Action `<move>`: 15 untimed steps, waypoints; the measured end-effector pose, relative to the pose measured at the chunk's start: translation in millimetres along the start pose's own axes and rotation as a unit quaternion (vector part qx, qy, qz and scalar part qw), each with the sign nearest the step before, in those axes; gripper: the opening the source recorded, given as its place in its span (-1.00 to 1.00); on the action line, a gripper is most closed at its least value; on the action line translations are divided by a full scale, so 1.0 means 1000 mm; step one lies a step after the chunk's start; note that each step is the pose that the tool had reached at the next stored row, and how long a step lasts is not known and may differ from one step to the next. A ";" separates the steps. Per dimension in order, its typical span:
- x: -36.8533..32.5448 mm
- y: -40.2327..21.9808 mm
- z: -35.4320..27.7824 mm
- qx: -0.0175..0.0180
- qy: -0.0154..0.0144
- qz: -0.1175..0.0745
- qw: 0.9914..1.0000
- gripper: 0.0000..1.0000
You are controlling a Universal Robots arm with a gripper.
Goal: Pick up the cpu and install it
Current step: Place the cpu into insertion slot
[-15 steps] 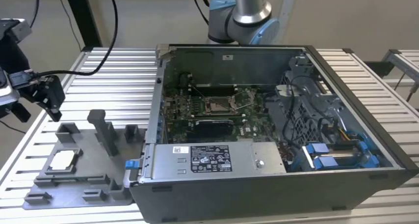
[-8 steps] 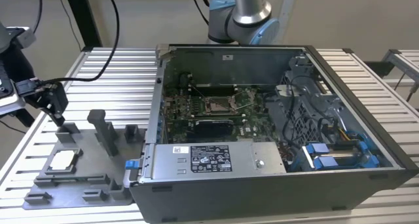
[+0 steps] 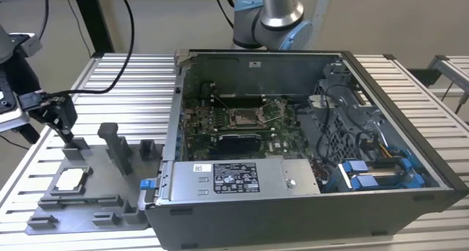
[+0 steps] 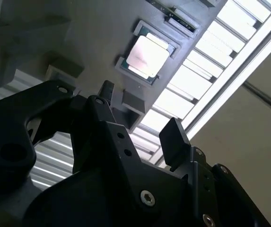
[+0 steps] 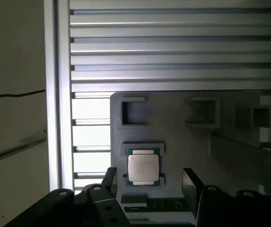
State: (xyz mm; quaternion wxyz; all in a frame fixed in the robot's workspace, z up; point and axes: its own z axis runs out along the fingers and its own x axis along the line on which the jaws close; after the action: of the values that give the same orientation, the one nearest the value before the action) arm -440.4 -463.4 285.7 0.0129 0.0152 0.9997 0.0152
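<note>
Item held: none. The black two-fingered gripper (image 5: pixel 149 175) has its fingers (image 5: pixel 190 183) spread apart with nothing between them.
Gripper position: above the fixture at the exterior view's left, well apart from the case. In both wrist views the two fingers frame the chip, which I judge to be a line-up for a grasp across opposite edges.
Task thing: one small flat square cpu (image 5: pixel 143 168) with a silvery metal top and green edge. It lies flat in a shallow framed pocket of the fixture, not yet lifted.
Reason for seating: the pocket's raised frame likely keeps the chip square and at a known spot.
Holder: one grey moulded plastic fixture (image 3: pixel 99 188) on the slatted aluminium table (image 3: pixel 124 105). Three further square recesses show in the first wrist view, none holding a chip. One tall upright post shows in the exterior view.
Destination: one dark square socket with a metal frame (image 3: pixel 245 116) on the green motherboard (image 3: pixel 219 122), face up inside the open grey computer case (image 3: pixel 293 218). The case lies on its side with the panel off, presumably for access from above.
Other: one grey box with a black-and-white label (image 3: pixel 234 177) at the case's near edge.
Progress: judged at the pick-up stage.
</note>
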 end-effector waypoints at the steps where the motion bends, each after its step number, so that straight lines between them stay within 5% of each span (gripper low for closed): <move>1: 0.0001 0.0000 0.0016 0.000 0.000 0.000 1.000 1.00; 8: -0.0003 -0.0020 0.0143 0.000 0.000 0.000 1.000 1.00; 15: -0.0003 -0.0111 0.0268 0.000 0.000 0.000 1.000 1.00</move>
State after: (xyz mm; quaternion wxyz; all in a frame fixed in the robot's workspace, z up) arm -439.8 -473.7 258.6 0.0127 0.0152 0.9997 0.0152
